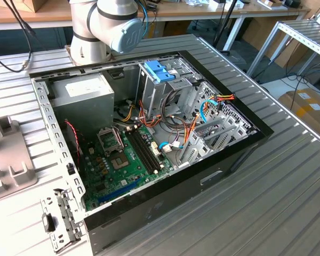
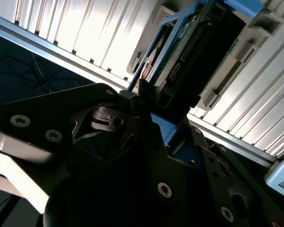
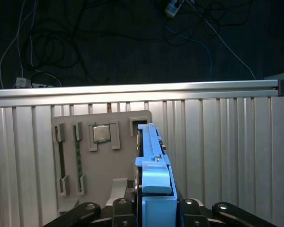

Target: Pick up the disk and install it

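Note:
In both wrist views my gripper is shut on the disk. The disk is a dark flat drive in a bright blue carrier, held on edge by its blue end. It stands over the grey fixture tray on the ribbed table. I cannot tell whether its far end still touches the tray. In the exterior view the open computer case lies on the table with a drive cage at its back.
The tray also holds a processor chip and memory sticks. The table's edge rail runs just past the tray, with floor cables beyond. Inside the case are a grey power supply, a motherboard, loose cables and a light-blue latch block.

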### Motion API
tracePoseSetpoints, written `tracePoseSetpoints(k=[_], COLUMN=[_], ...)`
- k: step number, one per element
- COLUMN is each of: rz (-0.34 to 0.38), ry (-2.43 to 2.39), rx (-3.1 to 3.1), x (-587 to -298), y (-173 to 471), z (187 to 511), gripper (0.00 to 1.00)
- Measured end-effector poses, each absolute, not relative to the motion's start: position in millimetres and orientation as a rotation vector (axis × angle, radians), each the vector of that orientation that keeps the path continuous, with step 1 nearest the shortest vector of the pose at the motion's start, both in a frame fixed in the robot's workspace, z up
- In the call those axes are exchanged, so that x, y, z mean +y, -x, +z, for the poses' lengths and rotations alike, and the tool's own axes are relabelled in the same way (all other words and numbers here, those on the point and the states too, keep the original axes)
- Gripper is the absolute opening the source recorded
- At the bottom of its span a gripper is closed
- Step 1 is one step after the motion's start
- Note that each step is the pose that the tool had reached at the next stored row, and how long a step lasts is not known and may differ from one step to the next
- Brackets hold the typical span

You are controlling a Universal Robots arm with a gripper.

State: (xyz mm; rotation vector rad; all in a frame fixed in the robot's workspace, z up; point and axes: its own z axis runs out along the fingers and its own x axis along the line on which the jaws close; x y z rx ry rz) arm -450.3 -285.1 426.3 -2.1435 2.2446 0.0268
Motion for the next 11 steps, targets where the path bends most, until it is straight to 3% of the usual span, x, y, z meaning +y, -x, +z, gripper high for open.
tracePoseSetpoints(k=[11], rz=[0.027], ry=[2.143], rx=[2.245], x=[-285.1], y=[450.3], z=[432.3], gripper=[0.37])
